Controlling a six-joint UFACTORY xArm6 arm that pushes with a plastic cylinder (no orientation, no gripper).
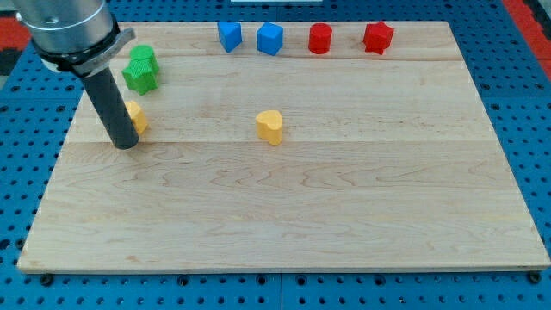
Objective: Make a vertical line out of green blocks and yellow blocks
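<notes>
- As seen at this one moment, wooden board [284, 207] lying on blue pegboard [534, 129].
- Dark rod [110, 102], leaning slightly, at the view's left; my tip [126, 145] down on the board, touching or just beside the lower left of the left yellow block [136, 115], which is partly hidden behind the rod. Grips nothing: a bare rod, with no jaws to open or close.
- Green blocks [140, 70], two pressed together just above the left yellow block, toward the view's top left; pair's long axis roughly vertical, tilted a little; exact shapes unclear.
- Second yellow block [270, 127], rounded, near the board's middle, well apart to the view's right of the tip.
- Green pair and left yellow block stacked roughly top to bottom; second yellow block off that line.
- Two blue blocks [229, 36] [269, 38] and two red blocks [320, 38] [377, 36], in a row along the view's top edge.
</notes>
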